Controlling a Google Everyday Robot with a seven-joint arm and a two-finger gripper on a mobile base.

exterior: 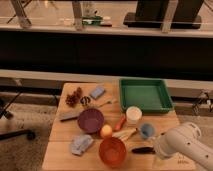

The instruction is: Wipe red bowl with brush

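Lying: brush [143, 150] beside red bowl [112, 151], front edge | gripper spread, hidden behind arm [182, 147] front-right

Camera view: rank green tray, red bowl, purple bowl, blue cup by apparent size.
1. green tray
2. red bowl and purple bowl: they look alike, and the red one sits nearer the camera, so unranked
3. blue cup
The gripper is at lower right, beside the brush.

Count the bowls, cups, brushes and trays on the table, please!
Bowls: 2 (red bowl, purple bowl)
Cups: 2 (white cup, blue cup)
Brushes: 1 (brush)
Trays: 1 (green tray)
Total: 6
The gripper is hidden behind the white arm, bottom right, by the brush.
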